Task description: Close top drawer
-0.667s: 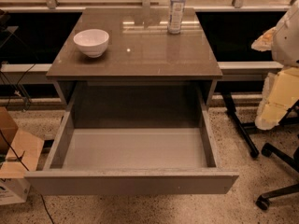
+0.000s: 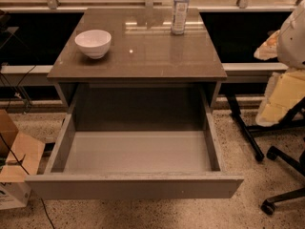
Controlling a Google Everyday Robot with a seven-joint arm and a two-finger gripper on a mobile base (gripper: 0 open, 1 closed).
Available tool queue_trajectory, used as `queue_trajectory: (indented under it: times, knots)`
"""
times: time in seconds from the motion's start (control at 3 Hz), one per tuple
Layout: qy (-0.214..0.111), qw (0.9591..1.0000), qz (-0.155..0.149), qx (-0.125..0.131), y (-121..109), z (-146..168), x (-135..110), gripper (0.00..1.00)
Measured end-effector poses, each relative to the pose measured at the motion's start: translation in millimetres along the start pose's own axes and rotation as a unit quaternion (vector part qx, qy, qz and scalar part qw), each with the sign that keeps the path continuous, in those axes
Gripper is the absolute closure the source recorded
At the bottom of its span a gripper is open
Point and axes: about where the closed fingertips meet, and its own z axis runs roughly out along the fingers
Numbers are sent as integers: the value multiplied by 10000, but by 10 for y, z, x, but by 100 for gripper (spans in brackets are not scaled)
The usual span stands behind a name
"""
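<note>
The top drawer [image 2: 138, 151] is pulled far out of the grey-brown cabinet and stands open. Its pale grey inside holds nothing. Its plain front panel [image 2: 133, 186] is nearest to me, low in the view. My gripper [image 2: 275, 109] is the cream-coloured part at the right edge, below the arm's white shell [image 2: 294, 37]. It hangs to the right of the cabinet, apart from the drawer, well above the height of the drawer's right side wall.
A white bowl [image 2: 93, 43] and a clear water bottle [image 2: 179, 9] stand on the cabinet top [image 2: 143, 56]. A cardboard box [image 2: 14, 175] lies on the floor at the left. Black chair legs with castors [image 2: 274, 175] stand at the right.
</note>
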Motion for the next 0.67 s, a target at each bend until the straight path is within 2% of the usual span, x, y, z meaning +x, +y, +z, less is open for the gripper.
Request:
queue_trajectory:
  times: [0.33,0.67]
  knots:
    - [-129,9999,-31,-92,112,126,-57,40]
    - [-355,9989,-40,-294,355,377,-128,63]
